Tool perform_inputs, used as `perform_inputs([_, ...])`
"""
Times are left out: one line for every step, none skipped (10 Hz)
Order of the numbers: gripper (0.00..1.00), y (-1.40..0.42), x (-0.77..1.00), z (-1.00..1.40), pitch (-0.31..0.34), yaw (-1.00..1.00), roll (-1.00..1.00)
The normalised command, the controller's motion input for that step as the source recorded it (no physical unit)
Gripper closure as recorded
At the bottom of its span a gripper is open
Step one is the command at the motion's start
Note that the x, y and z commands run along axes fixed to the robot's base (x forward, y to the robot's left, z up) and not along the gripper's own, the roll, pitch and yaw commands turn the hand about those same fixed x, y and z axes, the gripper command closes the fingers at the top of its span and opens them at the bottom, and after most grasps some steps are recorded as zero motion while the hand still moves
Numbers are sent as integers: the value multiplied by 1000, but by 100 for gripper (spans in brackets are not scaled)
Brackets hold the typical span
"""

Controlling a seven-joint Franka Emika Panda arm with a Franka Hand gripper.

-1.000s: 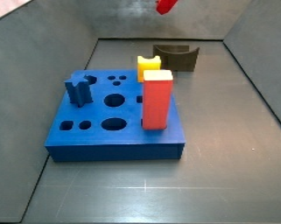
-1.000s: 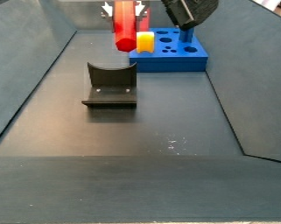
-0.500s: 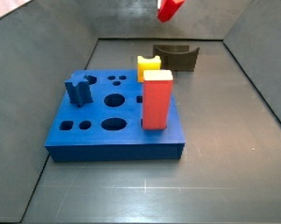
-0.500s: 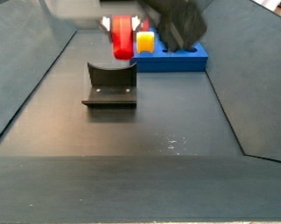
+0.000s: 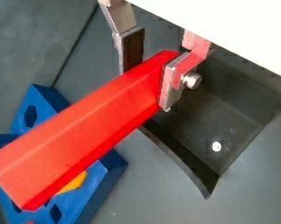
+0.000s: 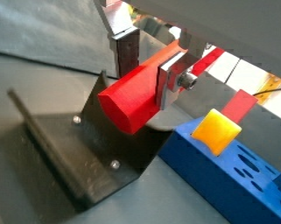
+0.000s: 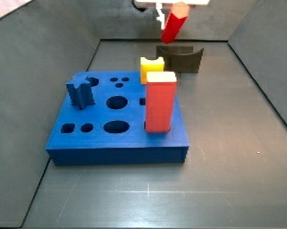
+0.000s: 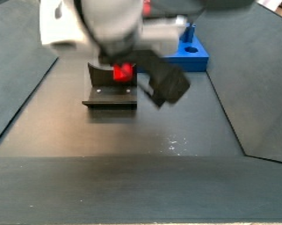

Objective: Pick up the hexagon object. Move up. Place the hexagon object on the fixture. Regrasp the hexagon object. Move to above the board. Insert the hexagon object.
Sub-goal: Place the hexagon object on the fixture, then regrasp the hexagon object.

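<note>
My gripper is shut on the hexagon object, a slim red faceted rod that hangs tilted just above the fixture. In both wrist views the rod sits between the silver fingers and in one it sticks out over the dark fixture. In a side view the blurred arm covers the upper middle of the scene, with the rod right over the fixture's notch. The blue board lies nearer the front.
A tall red block stands in the board's right side and a blue peg at its left. A yellow notched block sits in the board, at the edge near the fixture. Sloping grey walls enclose the floor.
The gripper has come down with the red rod, from high above the floor to just over the fixture. The arm now fills much of a side view.
</note>
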Motion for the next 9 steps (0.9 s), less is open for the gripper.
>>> perform_inputs([100,108,479,-1000,18,-148,-424])
perform_inputs([100,108,513,-1000,10,-136,-324])
perform_inputs([100,76,477,-797,2,-114,-214])
perform_inputs([100,64,432,-618,-9,-103,-191])
perform_inputs([100,58,369,-409,-19,-89,-177])
perform_inputs([100,69,316,-328,-16,-76,-135])
perform_inputs([100,45,253,-332,-11,-56,-129])
perform_inputs([0,0,0,0,0,0,0])
perform_inputs([0,0,0,1000,8,-26,77])
